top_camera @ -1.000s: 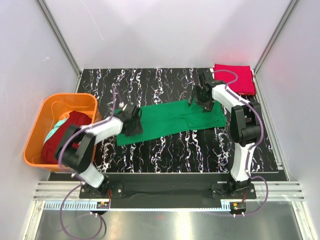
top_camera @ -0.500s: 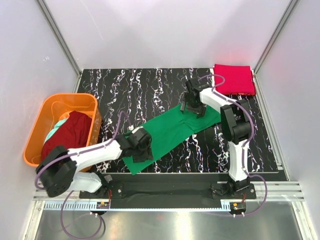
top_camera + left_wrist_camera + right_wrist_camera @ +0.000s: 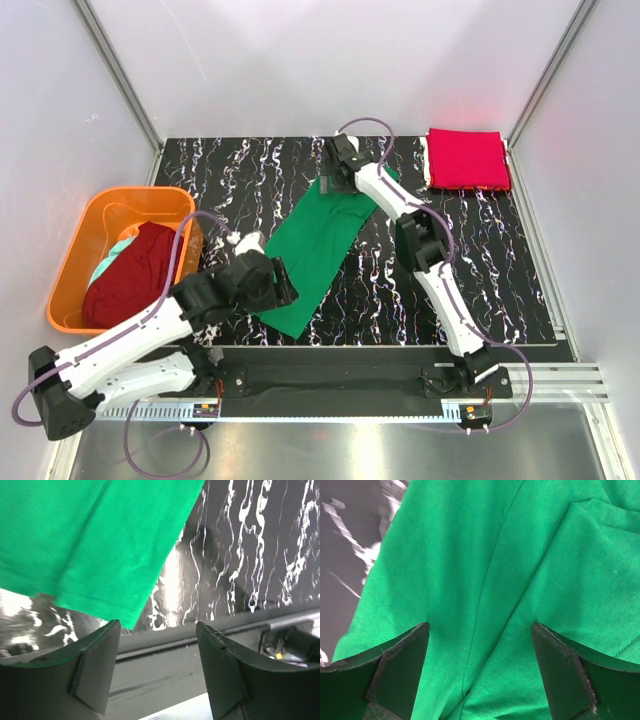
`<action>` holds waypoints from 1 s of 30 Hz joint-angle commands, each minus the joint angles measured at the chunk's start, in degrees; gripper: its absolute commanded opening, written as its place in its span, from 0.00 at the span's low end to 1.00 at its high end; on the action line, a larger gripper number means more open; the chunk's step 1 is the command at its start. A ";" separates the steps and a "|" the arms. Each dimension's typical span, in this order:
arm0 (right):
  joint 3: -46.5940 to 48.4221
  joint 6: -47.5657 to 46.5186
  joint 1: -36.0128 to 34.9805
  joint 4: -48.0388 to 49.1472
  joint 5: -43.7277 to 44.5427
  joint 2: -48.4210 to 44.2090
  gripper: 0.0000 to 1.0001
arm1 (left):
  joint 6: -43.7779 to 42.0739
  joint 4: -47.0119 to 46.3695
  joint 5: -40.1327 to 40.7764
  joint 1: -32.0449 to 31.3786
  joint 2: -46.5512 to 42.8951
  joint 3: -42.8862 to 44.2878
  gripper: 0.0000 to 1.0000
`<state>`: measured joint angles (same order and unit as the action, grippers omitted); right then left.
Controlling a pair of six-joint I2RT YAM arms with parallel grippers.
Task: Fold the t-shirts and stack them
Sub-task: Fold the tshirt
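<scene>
The left gripper (image 3: 157,667), two dark, matte, wedge-shaped plastic fingers (image 3: 95,672), stands spread with nothing between them. It is poised just off the near corner of the kelly-green cotton t-shirt (image 3: 100,540), where a stitched hem shows. In the overhead view this left gripper (image 3: 283,293) sits at the near end of the shirt, close to the table's front edge.

The right gripper (image 3: 480,672) has the same build and is likewise spread wide. It rests directly on the green cloth (image 3: 480,555), which fills its view as smooth knit crossed by one long seam and a layered fold at the upper right. The fingertips touch the cloth. Seen from above, the right gripper (image 3: 330,178) is over the shirt's far end.

The green t-shirt (image 3: 315,240) lies flat as one long folded strip, running diagonally from far right to near left on the glossy black, white-veined marble-pattern table (image 3: 500,260).

There are several garments. One is the green shirt. One bright red t-shirt (image 3: 467,158), folded to a neat rectangle, lies at the far right corner. One dark maroon t-shirt (image 3: 130,275) and one pale teal garment (image 3: 115,255) lie crumpled together in the single orange plastic basket (image 3: 120,195) at the left.
</scene>
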<state>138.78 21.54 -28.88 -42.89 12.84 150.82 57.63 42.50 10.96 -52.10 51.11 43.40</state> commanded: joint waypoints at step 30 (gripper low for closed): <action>-31.48 -3.61 7.44 5.44 -7.30 -36.33 0.99 | -12.63 -14.19 -8.84 10.27 46.80 6.18 0.83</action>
<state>106.94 16.75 -20.91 -42.78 7.18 110.61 40.14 33.76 11.35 -38.54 94.87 54.33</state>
